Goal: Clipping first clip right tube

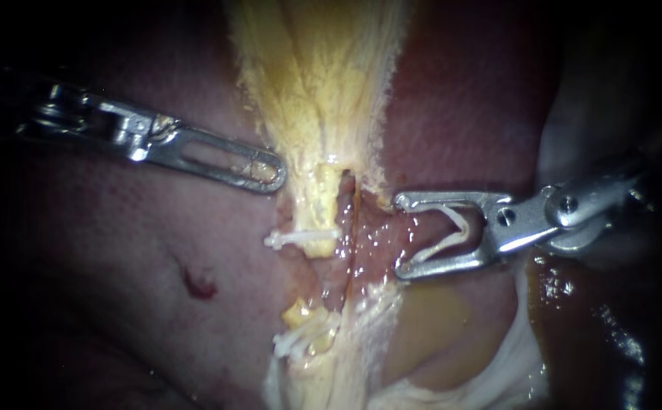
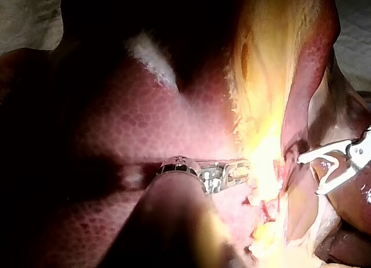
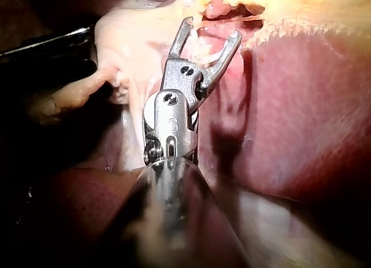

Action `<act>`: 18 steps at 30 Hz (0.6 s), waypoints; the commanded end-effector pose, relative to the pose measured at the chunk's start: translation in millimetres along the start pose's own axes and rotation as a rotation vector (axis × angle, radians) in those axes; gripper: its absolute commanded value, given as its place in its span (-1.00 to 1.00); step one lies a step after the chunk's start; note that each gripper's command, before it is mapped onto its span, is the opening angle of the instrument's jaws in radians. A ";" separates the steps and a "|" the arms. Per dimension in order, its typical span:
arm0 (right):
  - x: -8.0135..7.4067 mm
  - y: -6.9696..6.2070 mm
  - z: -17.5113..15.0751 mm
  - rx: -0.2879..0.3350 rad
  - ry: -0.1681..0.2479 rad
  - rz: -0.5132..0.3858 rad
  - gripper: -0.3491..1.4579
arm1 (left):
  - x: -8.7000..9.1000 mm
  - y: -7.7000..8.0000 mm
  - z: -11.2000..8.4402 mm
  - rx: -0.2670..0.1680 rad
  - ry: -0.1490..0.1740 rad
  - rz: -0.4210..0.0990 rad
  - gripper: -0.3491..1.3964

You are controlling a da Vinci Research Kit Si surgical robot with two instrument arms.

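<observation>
The liver (image 1: 156, 304) fills most of the endoscope view. The yellowish gallbladder (image 1: 316, 76) hangs down the middle and narrows into two tubes.

The left instrument (image 1: 274, 173) comes in from the left. Its jaws lie together and its tip is right at the edge of the yellow tissue, with no tissue visibly pinched.

The right instrument (image 1: 401, 235) comes in from the right. Its jaws are spread wide with the loaded clip (image 1: 449, 231) seated between them, a white V touching both jaws.

The left tube (image 1: 322, 205), yellow, already carries an upper clip (image 1: 301, 238) across it. More white clips (image 1: 301, 340) sit lower down.

The right tube (image 1: 352, 235) looks like the reddish strand just beside the left tube, on the right instrument's side. Its outline is hard to make out.

Key relation:
- The right tube runs up-down in the endoscope view.
- The right instrument's mouth faces it square-on from the right, so the jaw line is across the tube's axis.
- The jaw tips are just beside the tube, which is not yet between them.
- The right wrist view agrees, with pale, reddish and yellow tissue ahead of the open tips and nothing in the gap.

Judgement: the right instrument is much the nearer one. It likely needs a short straight advance toward the tube before closing. The risk is catching the left tube too.
</observation>
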 end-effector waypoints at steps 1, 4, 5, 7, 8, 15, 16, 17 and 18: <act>0.0 0.0 0.0 0.000 0.000 0.001 -0.06 | -0.1 -0.1 -0.4 0.003 0.001 0.000 -1.00; 0.0 0.0 0.0 0.000 0.000 0.001 -0.06 | -0.7 -0.8 -2.8 0.007 0.005 -0.004 -1.00; 0.0 0.0 0.0 0.000 0.000 0.001 -0.06 | -1.0 -1.1 -4.0 0.003 0.001 -0.007 -1.00; 0.0 0.0 0.0 0.000 0.000 0.001 -0.06 | -1.5 -1.6 -5.6 0.006 -0.012 -0.011 -1.00; 0.0 0.0 0.1 -0.001 0.000 0.001 -0.06 | -1.8 -1.9 -6.5 0.007 -0.019 -0.014 -1.00; -0.2 0.0 0.4 -0.003 -0.001 0.000 -0.06 | -1.7 -3.0 -7.4 0.012 -0.039 -0.020 -1.00; -0.3 0.0 0.6 -0.003 -0.001 -0.001 -0.06 | -1.6 -3.1 -7.3 0.011 -0.040 -0.019 -1.00; -0.5 -0.1 0.9 -0.005 -0.001 -0.002 -0.06 | -1.6 -3.1 -7.3 0.011 -0.040 -0.020 -1.00; -0.7 -0.2 1.1 -0.006 -0.002 -0.004 -0.06 | -1.6 -3.2 -7.3 0.010 -0.040 -0.020 -1.00</act>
